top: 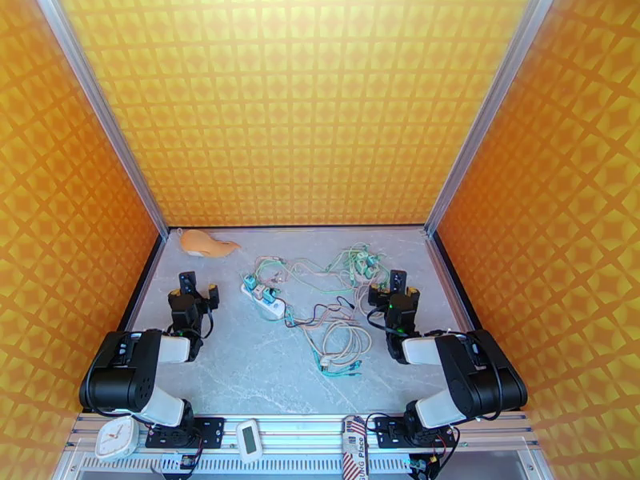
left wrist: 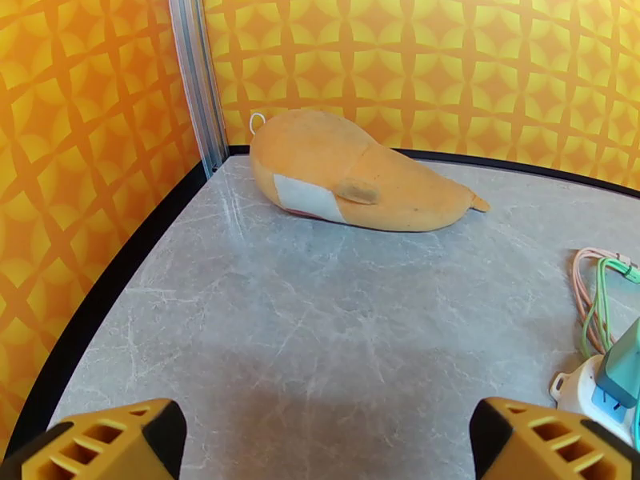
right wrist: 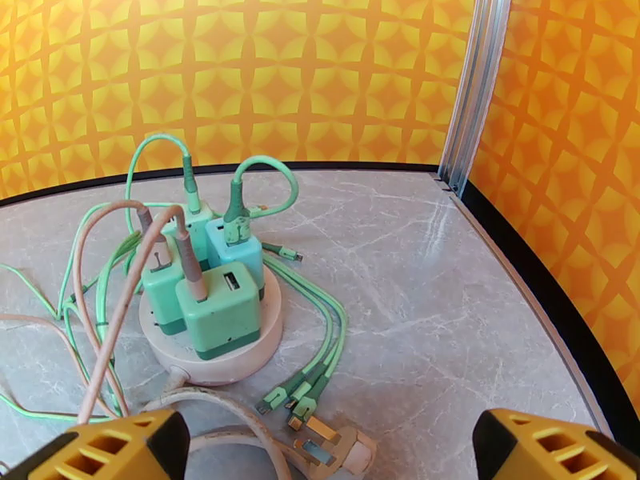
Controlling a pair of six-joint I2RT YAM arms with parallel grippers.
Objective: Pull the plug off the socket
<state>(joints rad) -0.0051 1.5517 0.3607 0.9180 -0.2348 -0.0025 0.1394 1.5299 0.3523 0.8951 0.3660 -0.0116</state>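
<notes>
Orange plush toy [left wrist: 352, 174] lies in the far left corner. The left gripper [top: 198, 286] hovers near a white power strip [top: 262, 298], fingers spread wide and empty. Further right, green plugs [right wrist: 220, 310] sit in the round socket [right wrist: 212, 358], just ahead of the right gripper [top: 402, 286], also wide apart and holding nothing.

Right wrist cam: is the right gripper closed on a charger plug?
No: the right gripper is open, short of the green chargers seated on the round socket.
</notes>
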